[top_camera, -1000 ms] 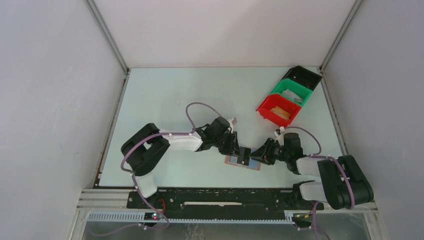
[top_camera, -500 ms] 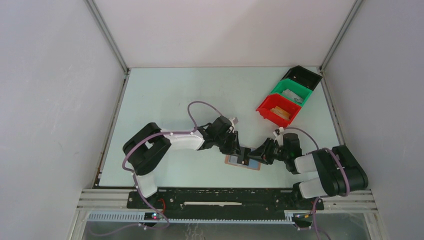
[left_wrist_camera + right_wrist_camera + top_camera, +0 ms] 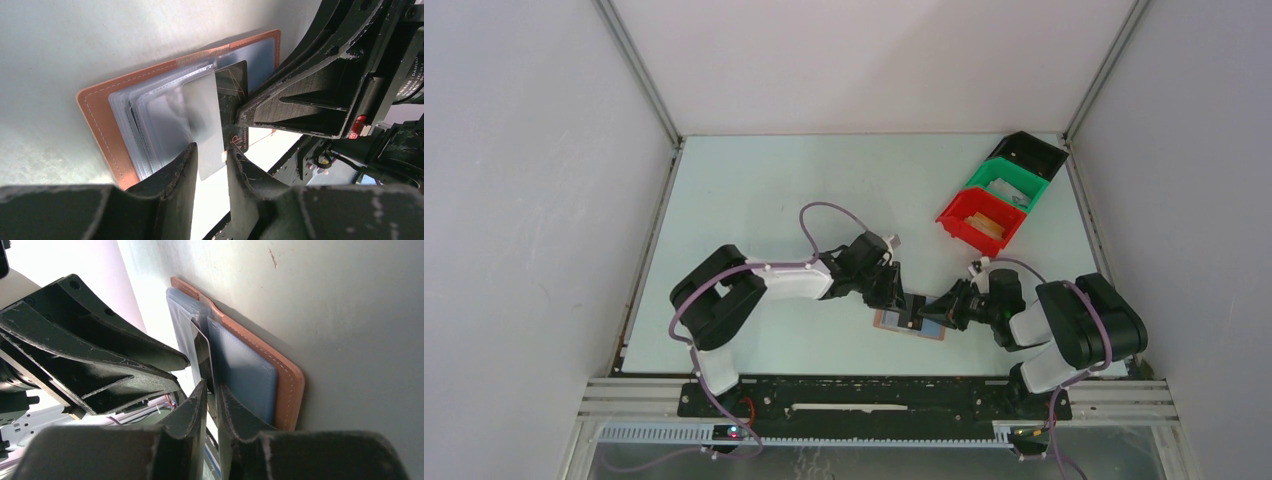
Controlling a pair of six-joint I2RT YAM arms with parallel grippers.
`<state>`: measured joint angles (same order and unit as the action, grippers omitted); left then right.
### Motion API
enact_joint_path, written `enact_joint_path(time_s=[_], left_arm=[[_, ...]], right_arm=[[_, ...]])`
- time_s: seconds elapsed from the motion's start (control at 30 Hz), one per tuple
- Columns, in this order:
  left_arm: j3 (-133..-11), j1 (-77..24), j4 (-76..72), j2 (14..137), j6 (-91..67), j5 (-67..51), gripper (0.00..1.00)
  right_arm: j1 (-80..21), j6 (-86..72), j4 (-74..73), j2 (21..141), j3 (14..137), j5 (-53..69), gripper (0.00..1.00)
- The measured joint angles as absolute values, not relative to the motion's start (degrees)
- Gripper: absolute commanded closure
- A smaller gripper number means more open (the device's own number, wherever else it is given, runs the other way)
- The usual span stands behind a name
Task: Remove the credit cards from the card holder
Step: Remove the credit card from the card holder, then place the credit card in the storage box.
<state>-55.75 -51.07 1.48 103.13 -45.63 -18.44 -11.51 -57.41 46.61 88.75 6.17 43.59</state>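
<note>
The right fingers (image 3: 192, 410) stand narrow, with the thin edge of the black card (image 3: 202, 355) in the slit between them. Whether the pads already press on it, I cannot tell. The left fingers (image 3: 175, 172) are narrow too, and the end of the same card, pale with glare (image 3: 202, 115), lies in their gap. It is not clear if they pinch it or only stand over it.

The black card sits among the clear plastic sleeves (image 3: 150, 115) of the card holder (image 3: 909, 325). It lies open and flat on the bench (image 3: 774, 180), near the front edge, between the two arms.

I judge the card to be light, stiff and smooth, so it can slip. The best hold is probably on a free end, flat faces between the pads, with a pull straight along the sleeve. The sleeves are soft and may lift with the card. The leather holder is light as well, so something should keep it down.

In the top view the holder's long axis runs left to right, a little slanted. The black card seems to lie across this axis, its free end toward the left fingers.
</note>
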Motion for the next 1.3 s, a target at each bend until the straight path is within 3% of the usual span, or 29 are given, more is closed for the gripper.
enact_joint_path(time_s=[0.07,0.1,0.3,0.67,0.83,1.0,1.3], left_arm=[[-55.75,-51.07,1.52,103.13,-45.63,-18.44,0.66],[-55.75,-51.07,1.54,103.13,-45.63,-18.41,0.66],[-55.75,-51.0,1.67,103.13,-45.54,-18.39,0.66],[-55.75,-50.17,1.96,102.94,-45.45,-18.7,0.65],[-55.72,-49.6,6.11,99.48,-43.88,-16.75,0.56],[-55.72,-49.3,10.59,90.85,-41.45,-14.7,0.49],[-55.61,-49.32,15.99,78.17,-38.54,-12.6,0.45]], right_arm=[[-11.57,-57.49,46.68,88.75,6.09,43.62,0.99],[-11.55,-57.54,46.7,88.75,6.04,43.66,1.0],[-10.09,-55.66,42.41,84.25,6.02,44.49,1.0],[-5.82,-44.01,0.45,48.69,11.44,37.85,1.0],[-5.28,-42.72,-14.11,38.76,20.91,34.06,1.0],[-4.78,-44.29,-19.55,39.62,31.83,28.23,1.0],[3.07,-54.22,-16.84,57.34,47.29,11.79,1.0]])
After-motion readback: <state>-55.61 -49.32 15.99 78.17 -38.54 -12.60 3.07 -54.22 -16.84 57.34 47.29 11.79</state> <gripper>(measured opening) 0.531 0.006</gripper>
